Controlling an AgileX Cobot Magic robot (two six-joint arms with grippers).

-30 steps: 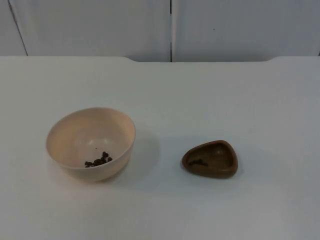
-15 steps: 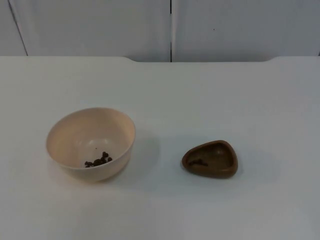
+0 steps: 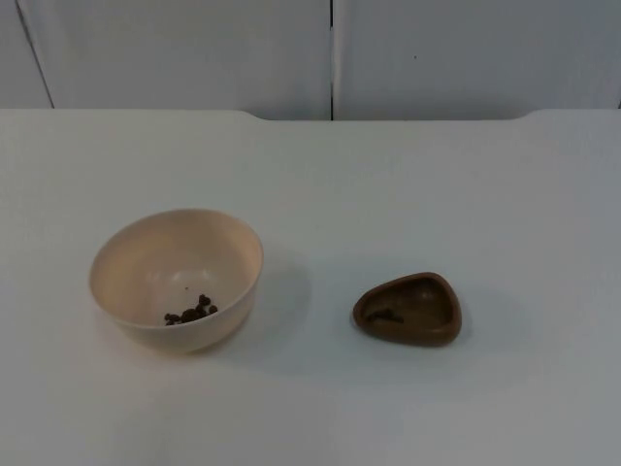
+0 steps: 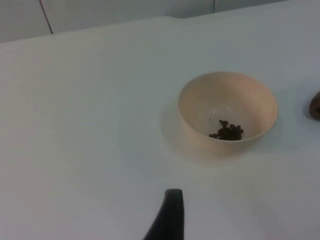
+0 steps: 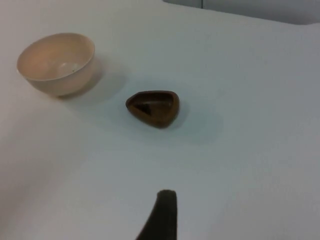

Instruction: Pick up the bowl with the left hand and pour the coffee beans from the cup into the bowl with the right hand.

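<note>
Cream bowl (image 3: 177,280) sat on the white desk (image 3: 388,184) at lower left of the top frame, upright, with a few coffee beans (image 3: 191,312) at its bottom. Brown cup (image 3: 408,310), a low rounded-triangle dish, sat at lower right of centre, well apart from the bowl, a few dark beans (image 3: 386,315) inside near its left wall. Key relation: bowl lay on the left arm's side, cup on the right arm's side, so no crossing looked needed. Left tool, one black fingertip (image 4: 168,216) seen in the left wrist view, hung back from the bowl (image 4: 227,111), not touching; grip state could not be told. Right tool, fingertip (image 5: 161,215) in the right wrist view, hung back from the cup (image 5: 152,107), bowl (image 5: 56,62) further beyond; grip state could not be told either. Neither item lifted; grey partition wall (image 3: 194,53) behind.
</note>
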